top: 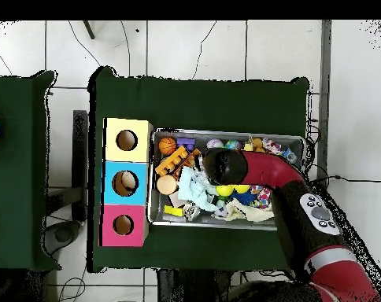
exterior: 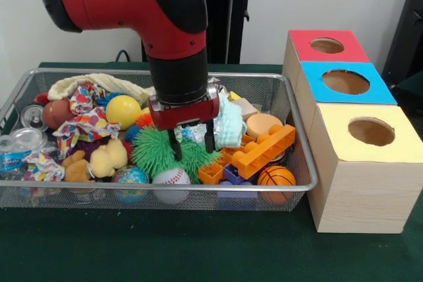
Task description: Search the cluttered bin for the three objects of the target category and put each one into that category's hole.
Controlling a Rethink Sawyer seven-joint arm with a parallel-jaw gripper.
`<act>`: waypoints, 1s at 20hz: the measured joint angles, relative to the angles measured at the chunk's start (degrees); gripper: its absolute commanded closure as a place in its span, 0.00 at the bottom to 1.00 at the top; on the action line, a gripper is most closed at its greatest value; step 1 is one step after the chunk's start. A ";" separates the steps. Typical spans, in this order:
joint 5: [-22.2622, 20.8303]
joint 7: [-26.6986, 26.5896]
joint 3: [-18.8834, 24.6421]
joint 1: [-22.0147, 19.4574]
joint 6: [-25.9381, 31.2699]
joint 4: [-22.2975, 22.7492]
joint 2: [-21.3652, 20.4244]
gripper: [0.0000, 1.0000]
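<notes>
— Hand point(exterior: 191, 144) status?
— Fingers spread apart, nothing betw. them, tips down on the green spiky ball point(exterior: 160, 153) mid wire bin point(exterior: 299, 142).
— Holes?
— Red point(exterior: 327, 45), blue point(exterior: 346, 82), yellow point(exterior: 371, 131) boxes touching bin's end, along surface point(exterior: 198, 249) edge.

Blue label of plastic bottle point(exterior: 9, 158) at bin's edge, print unreadable, no other text
</notes>
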 measured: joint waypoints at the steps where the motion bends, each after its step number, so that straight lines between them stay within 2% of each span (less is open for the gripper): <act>1: 0.00 0.00 0.19 -0.24 0.39 -0.07 0.31 0.00; 4: -0.01 0.00 1.10 -0.85 3.66 -0.36 1.54 0.00; 13: -0.05 0.00 1.97 0.02 13.04 -0.80 1.05 0.00; 14: -0.07 0.00 1.96 0.48 16.69 -0.80 0.32 0.00; 18: -0.09 0.00 1.97 1.01 22.84 -0.79 -0.90 0.00; 19: -0.08 0.00 1.98 1.14 26.67 -0.77 -1.76 0.00; 20: -0.09 0.00 1.98 1.14 27.85 -0.76 -2.05 0.00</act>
